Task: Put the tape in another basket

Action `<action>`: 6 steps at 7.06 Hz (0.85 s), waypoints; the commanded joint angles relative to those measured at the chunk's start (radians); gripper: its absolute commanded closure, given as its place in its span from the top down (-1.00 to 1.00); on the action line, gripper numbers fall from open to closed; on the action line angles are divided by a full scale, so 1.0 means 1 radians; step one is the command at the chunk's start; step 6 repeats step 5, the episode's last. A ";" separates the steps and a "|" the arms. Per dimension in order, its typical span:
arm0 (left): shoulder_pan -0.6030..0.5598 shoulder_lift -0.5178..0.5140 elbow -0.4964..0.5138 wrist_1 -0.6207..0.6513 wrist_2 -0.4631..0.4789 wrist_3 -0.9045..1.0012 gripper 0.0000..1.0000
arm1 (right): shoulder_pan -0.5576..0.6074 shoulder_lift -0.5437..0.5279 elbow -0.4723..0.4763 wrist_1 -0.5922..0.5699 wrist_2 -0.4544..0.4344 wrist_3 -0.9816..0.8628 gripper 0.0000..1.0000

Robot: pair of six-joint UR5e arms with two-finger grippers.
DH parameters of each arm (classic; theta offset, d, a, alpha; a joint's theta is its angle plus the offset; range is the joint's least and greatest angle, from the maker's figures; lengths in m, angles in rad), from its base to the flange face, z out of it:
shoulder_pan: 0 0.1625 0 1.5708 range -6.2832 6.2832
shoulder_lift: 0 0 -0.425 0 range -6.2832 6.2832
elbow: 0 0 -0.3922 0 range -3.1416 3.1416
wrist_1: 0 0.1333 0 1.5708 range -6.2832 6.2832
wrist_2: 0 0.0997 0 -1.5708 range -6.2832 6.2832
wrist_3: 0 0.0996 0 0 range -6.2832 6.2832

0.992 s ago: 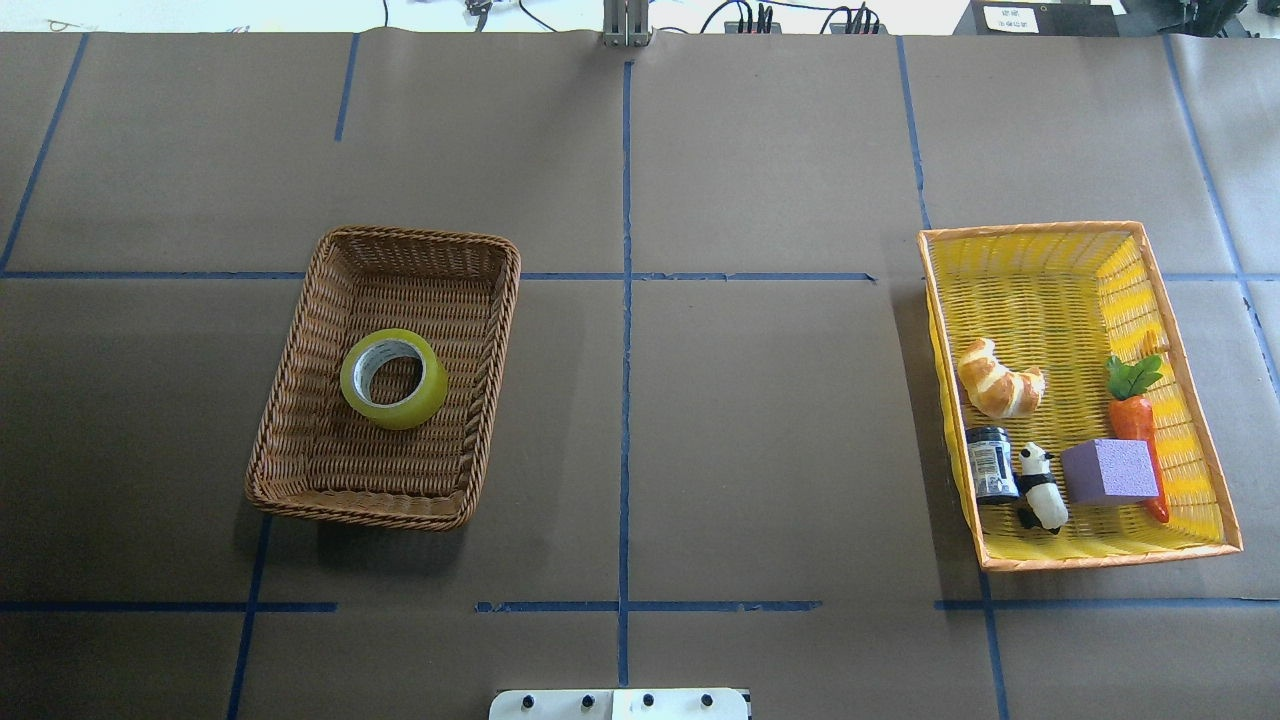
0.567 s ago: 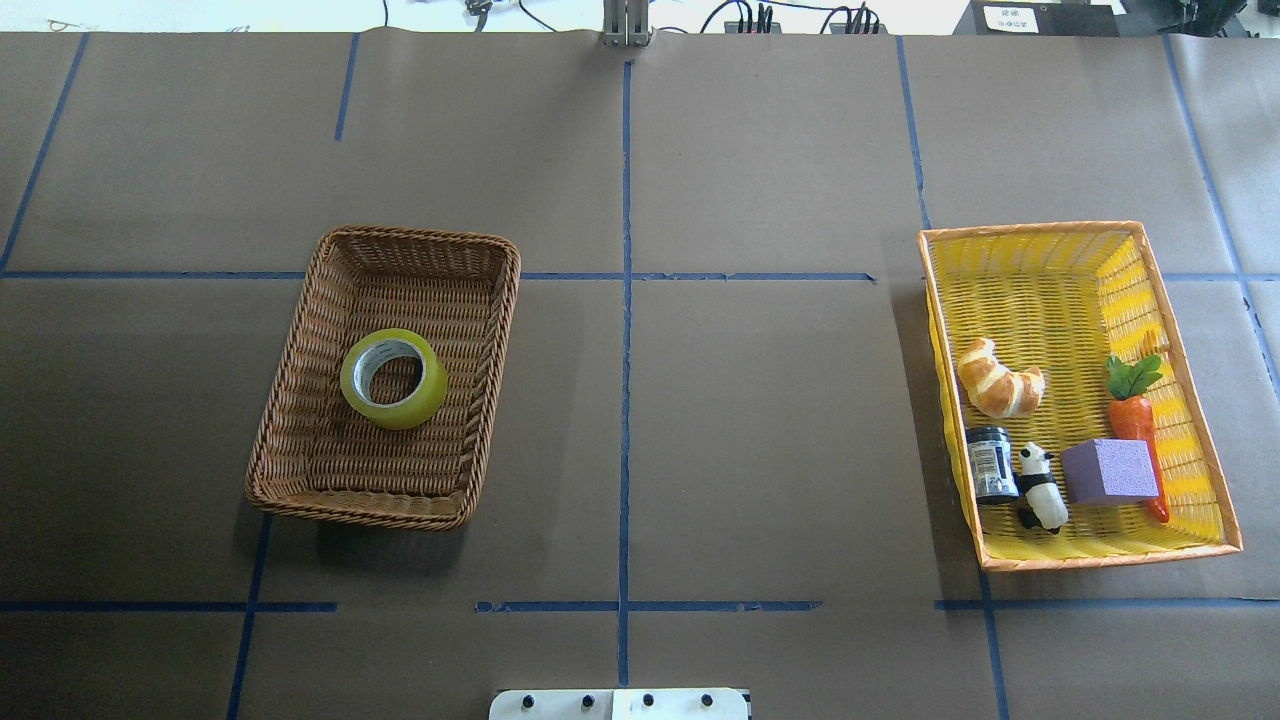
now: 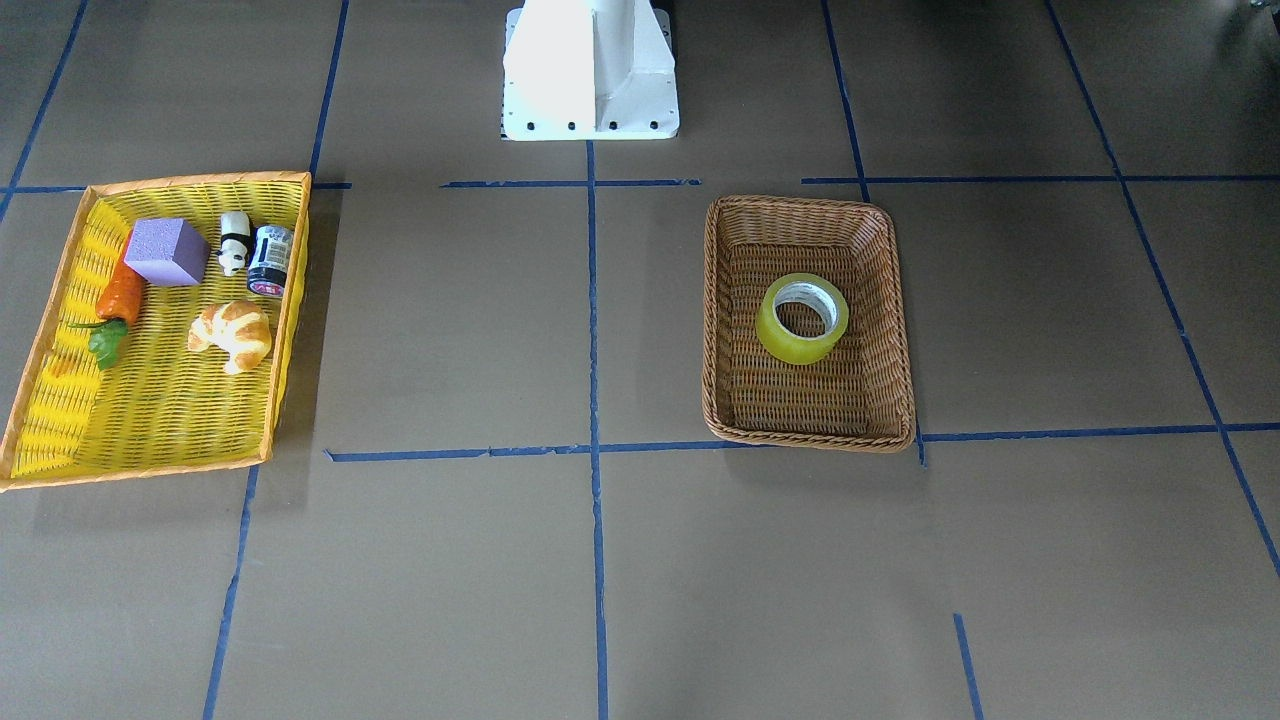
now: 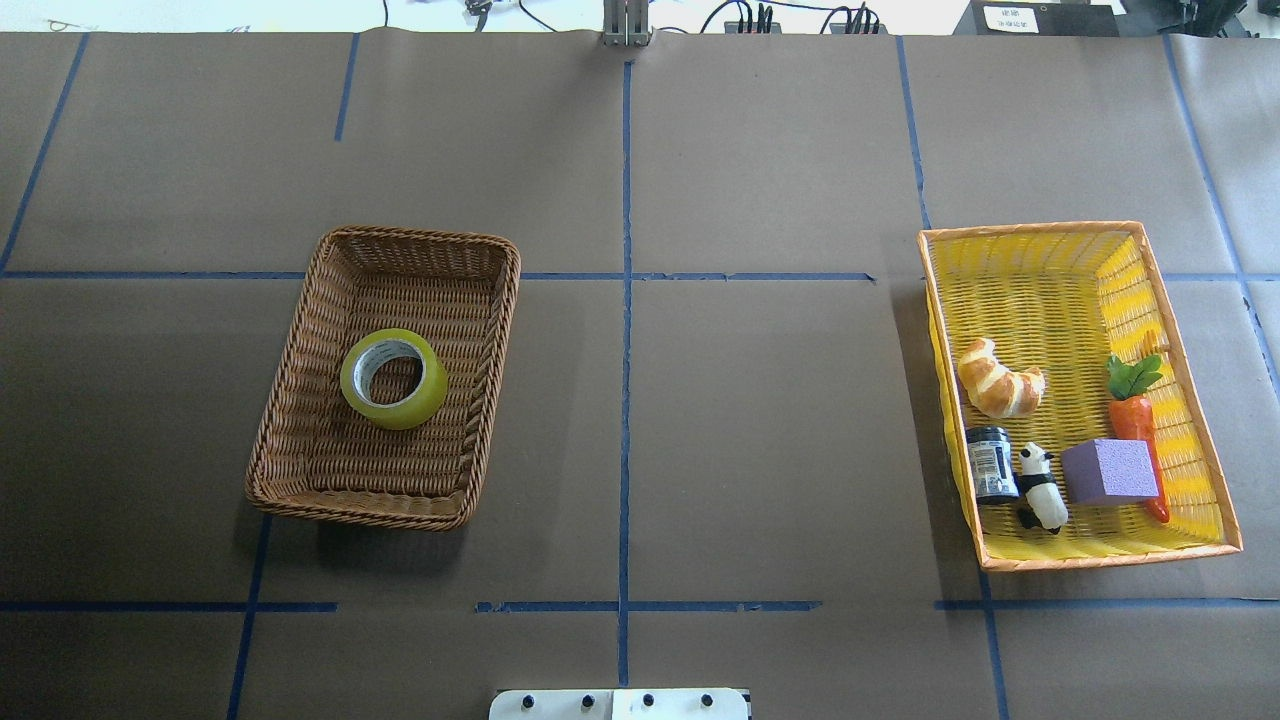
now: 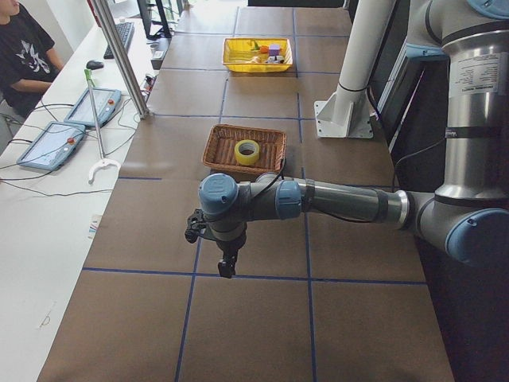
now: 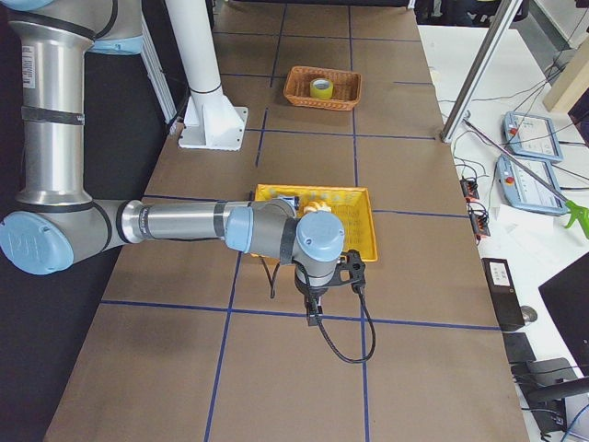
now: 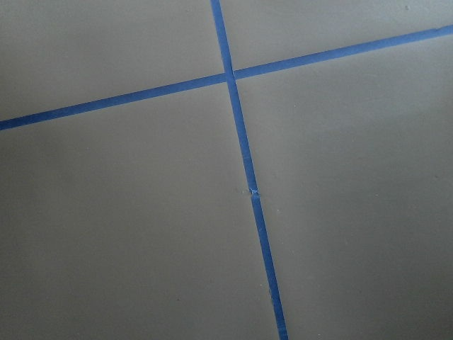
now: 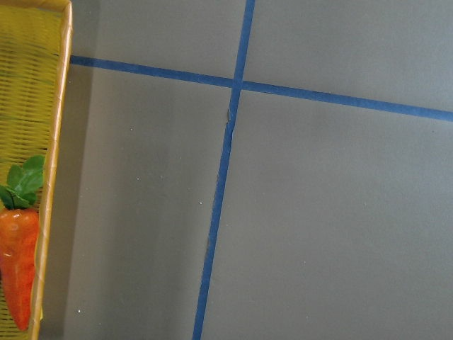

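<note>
The tape (image 4: pixel 428 392) is a yellow roll with a white-grey core. It lies flat in the middle of the brown wicker basket (image 4: pixel 400 237) on the table's left half, and shows in the front view too, the tape (image 3: pixel 790 348) in the basket (image 3: pixel 800 203). My left gripper (image 5: pixel 227 267) hangs over bare table well short of the basket (image 5: pixel 216 145), seen only in the exterior left view. My right gripper (image 6: pixel 313 318) hangs just outside the yellow tray (image 6: pixel 313 191), seen only in the exterior right view. I cannot tell whether either is open or shut.
The yellow mesh tray (image 4: pixel 1035 229) with an orange rim lies at the right. It holds a croissant (image 4: pixel 998 380), a carrot (image 4: pixel 1133 415), a purple block (image 4: pixel 1108 470), a toy panda (image 4: pixel 1041 488) and a dark jar (image 4: pixel 991 464). The robot's white base (image 3: pixel 590 70) stands at the table's near edge.
</note>
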 commanded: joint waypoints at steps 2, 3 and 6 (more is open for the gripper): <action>0.001 -0.005 0.012 -0.018 0.003 0.001 1.00 | -0.024 0.011 0.011 0.000 0.004 0.015 1.00; 0.000 -0.006 0.011 -0.019 0.002 0.004 1.00 | -0.024 0.008 0.023 0.000 0.005 0.012 1.00; 0.001 -0.009 -0.007 -0.018 0.007 0.007 1.00 | -0.030 0.011 0.022 0.002 0.004 0.019 1.00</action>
